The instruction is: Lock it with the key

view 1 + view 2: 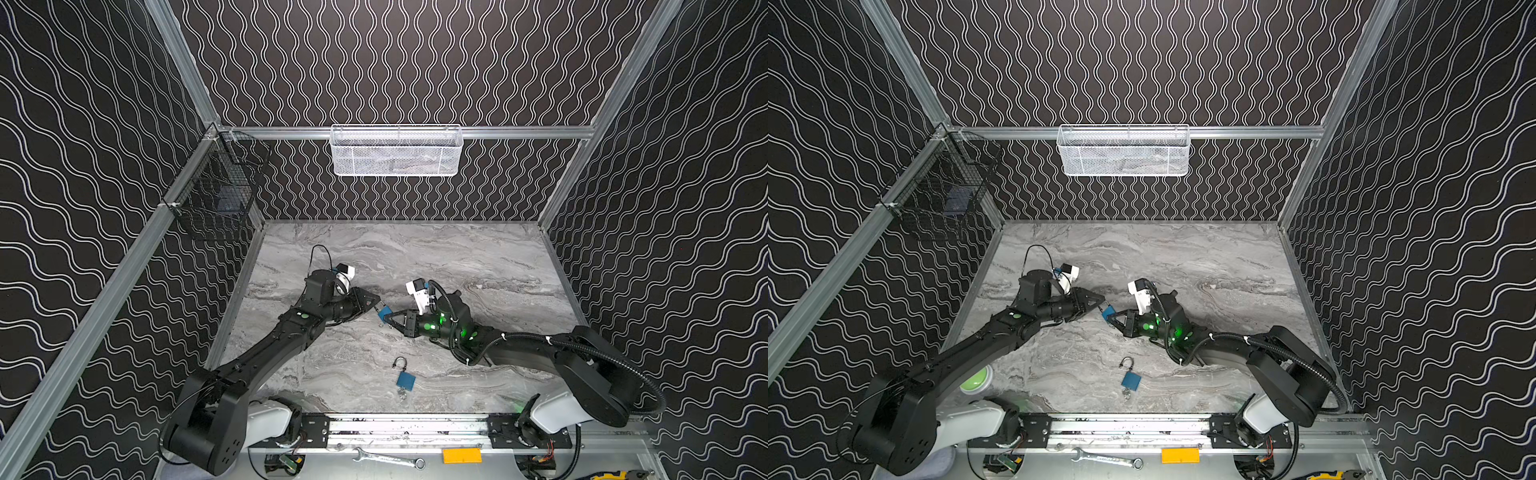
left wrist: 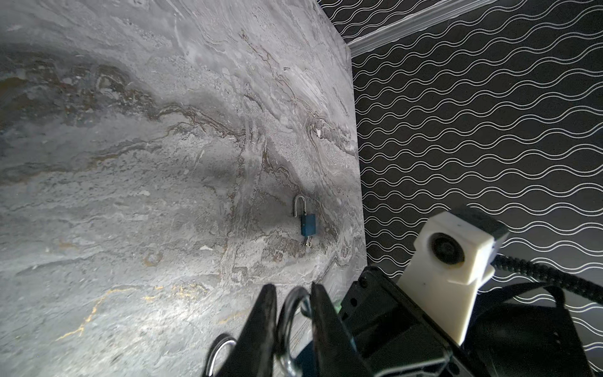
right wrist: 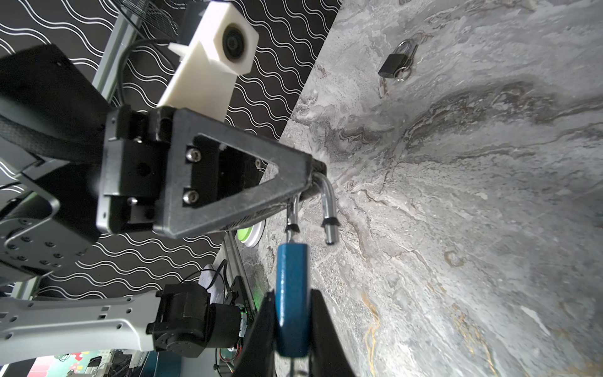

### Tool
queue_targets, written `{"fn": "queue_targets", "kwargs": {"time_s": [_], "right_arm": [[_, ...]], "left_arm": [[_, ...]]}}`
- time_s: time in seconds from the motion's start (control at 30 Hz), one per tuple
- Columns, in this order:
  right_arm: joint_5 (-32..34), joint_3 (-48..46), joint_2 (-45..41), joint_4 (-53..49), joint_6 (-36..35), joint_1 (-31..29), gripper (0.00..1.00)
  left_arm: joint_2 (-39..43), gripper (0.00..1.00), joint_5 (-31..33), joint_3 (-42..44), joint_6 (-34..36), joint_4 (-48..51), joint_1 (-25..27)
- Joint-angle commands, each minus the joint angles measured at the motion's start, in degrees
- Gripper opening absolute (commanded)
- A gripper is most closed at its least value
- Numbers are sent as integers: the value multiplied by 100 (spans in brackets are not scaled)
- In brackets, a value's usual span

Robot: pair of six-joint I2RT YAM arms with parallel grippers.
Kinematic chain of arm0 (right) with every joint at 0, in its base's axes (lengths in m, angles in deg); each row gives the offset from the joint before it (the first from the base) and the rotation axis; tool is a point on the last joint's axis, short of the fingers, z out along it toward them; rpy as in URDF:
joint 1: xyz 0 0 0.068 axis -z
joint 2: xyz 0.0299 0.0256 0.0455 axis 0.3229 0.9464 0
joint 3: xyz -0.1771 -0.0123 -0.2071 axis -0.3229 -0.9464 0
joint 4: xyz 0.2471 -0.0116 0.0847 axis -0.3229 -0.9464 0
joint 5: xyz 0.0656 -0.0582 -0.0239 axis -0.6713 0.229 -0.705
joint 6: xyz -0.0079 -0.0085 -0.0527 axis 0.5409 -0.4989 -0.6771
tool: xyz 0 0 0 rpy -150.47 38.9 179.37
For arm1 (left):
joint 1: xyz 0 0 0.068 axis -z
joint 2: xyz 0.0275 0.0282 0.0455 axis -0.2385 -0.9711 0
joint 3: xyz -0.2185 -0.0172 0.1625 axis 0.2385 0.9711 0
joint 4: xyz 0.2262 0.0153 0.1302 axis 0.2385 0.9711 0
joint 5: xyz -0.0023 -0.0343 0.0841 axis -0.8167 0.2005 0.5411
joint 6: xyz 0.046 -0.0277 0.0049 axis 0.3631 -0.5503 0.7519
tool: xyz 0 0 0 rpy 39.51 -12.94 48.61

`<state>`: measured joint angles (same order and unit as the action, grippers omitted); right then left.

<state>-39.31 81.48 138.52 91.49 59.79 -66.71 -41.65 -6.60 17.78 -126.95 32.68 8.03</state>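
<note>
A blue padlock (image 1: 384, 312) is held above the middle of the marble table (image 1: 478, 266) between both grippers. My right gripper (image 3: 292, 293) is shut on its blue body (image 3: 292, 271), seen edge-on. The steel shackle (image 3: 328, 202) stands open, with one leg out of the body. My left gripper (image 2: 292, 289) is shut on the bend of that shackle (image 2: 288, 313). In both top views the two grippers meet tip to tip, left (image 1: 377, 306) and right (image 1: 389, 318). A metal ring (image 2: 222, 351) hangs by the left fingers. I cannot make out the key itself.
A second blue padlock (image 1: 406, 380) with an open shackle and keys lies near the table's front. A dark padlock (image 3: 393, 65) with a ring lies on the table in the right wrist view. Wire baskets hang at the back (image 1: 397, 151) and left (image 1: 220, 187). A spanner (image 1: 386, 458) lies beyond the front rail.
</note>
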Motion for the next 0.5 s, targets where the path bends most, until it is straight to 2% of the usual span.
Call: {"fn": "queue_targets", "kwargs": {"time_s": [0.0,0.17,0.47], "right_arm": [[-155,-58,-43,332,145,26,0],[-188,-117,-100,343,226,67,0],[-446,-236,4,694,527,244,0]], "left_arm": [[1,22,-155,49,171,-552,15],[-7,15,-168,69,277,-586,15],[69,10,-247,164,307,-766,15]]}}
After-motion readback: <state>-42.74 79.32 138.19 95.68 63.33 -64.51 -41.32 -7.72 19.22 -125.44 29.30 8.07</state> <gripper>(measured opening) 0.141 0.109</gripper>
